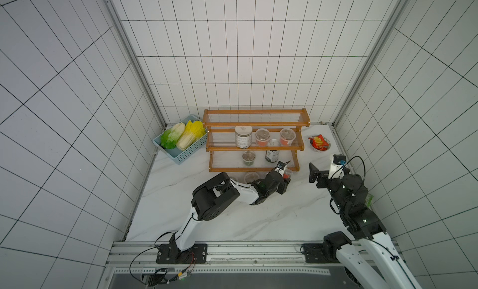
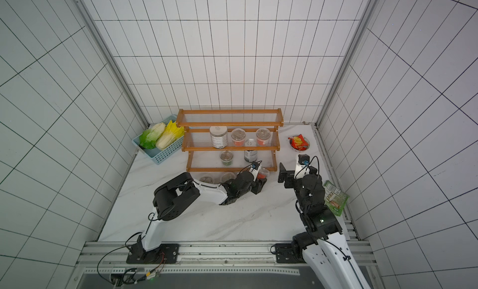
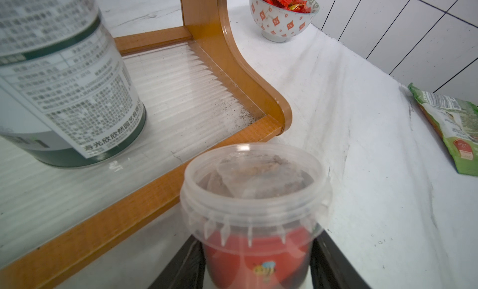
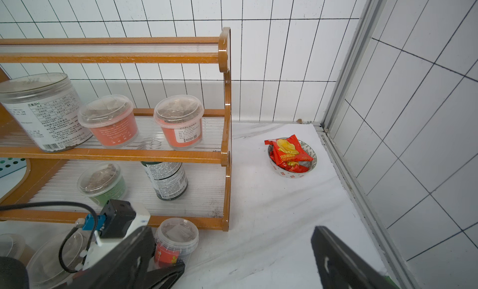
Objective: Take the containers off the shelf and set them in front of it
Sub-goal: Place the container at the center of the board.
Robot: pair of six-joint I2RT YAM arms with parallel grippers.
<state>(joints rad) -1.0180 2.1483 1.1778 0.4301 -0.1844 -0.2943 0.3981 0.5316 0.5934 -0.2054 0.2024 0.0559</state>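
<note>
3 containers stand on the surface (image 1: 284, 223) before the shelf (image 1: 232, 169): a far-left cup (image 2: 205, 177) and a middle cup (image 2: 227, 176), both half hidden by the arm, and a red cup (image 3: 253, 186) with brownish filling, flanked by the left gripper's (image 3: 258, 274) jaws; whether they press it I cannot tell. A skewed retreat could tip it against the shelf rail. The right gripper (image 4: 232, 238) gapes wide, empty. Higher in frame: green cup (image 1: 248, 157), dark jar (image 1: 272, 155); then white-labelled jar (image 1: 243, 137), 2 red-labelled cups (image 1: 262, 138).
</note>
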